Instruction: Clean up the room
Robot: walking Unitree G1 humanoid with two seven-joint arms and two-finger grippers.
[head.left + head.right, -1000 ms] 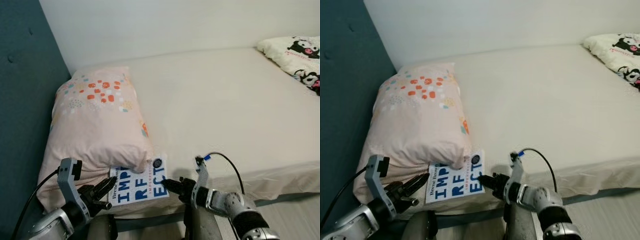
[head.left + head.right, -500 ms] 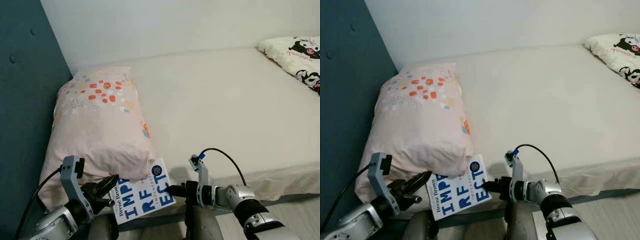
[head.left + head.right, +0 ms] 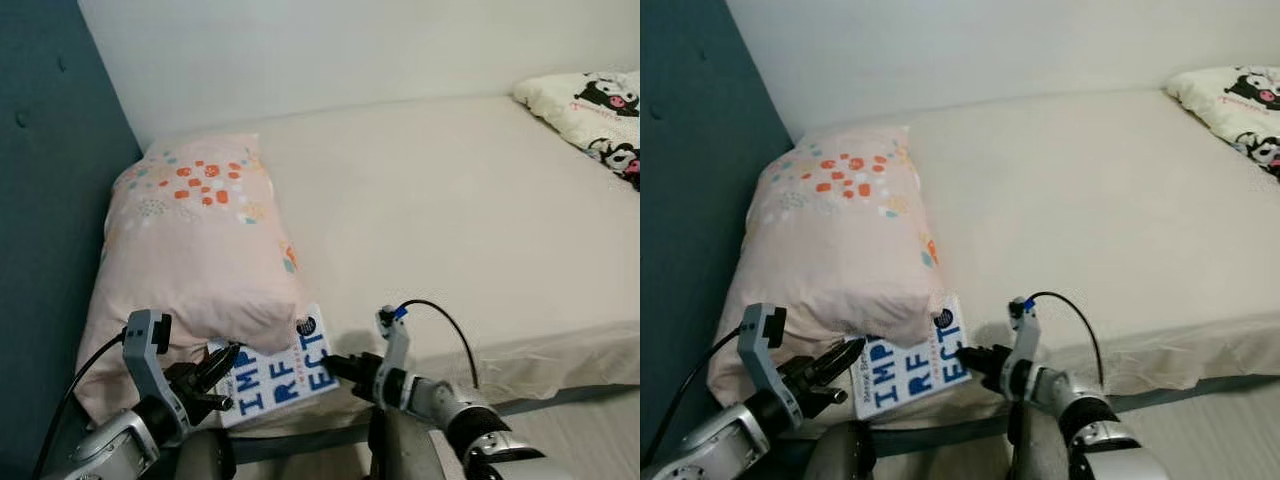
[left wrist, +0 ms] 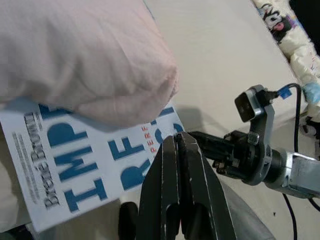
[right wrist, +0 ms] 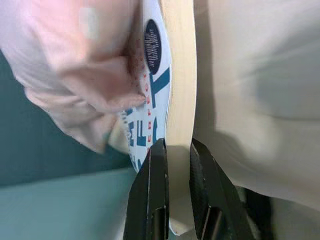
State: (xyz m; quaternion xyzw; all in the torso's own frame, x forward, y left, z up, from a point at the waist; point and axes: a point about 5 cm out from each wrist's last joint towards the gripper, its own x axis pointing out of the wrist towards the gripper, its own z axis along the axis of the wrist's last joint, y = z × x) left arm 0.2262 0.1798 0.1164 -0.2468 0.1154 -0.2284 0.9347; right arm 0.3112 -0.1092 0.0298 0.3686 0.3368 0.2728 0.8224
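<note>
Compared with half a second ago, the book lies flatter and closer under the pillow; it was tilted up off the bed edge then, and its far right corner still shows clear of the pillow's near end.

Current state:
- The book rests face up at the near edge of the bed, beside the blue headboard end, with the pink pillow overlapping its upper part.
- The right gripper has its jaws pinching the book's page edge at the near right corner, one finger on the cover side and one below, as seen in the right wrist view.
- The left gripper hovers over the cover near the book's left part. Its jaws are pressed together and hold nothing.
- A second pillow with a cartoon print lies at the far right of the bed, well apart from the work.

Hazards, as a judgement:
- The grip is at one corner only. If the book is pulled out, the weight of the pillow could drag on the cover and twist the book out of the jaws.
- The book already overhangs the mattress edge; a slip would likely drop it to the floor.
- A pull could also drag the pillow toward the edge.
</note>
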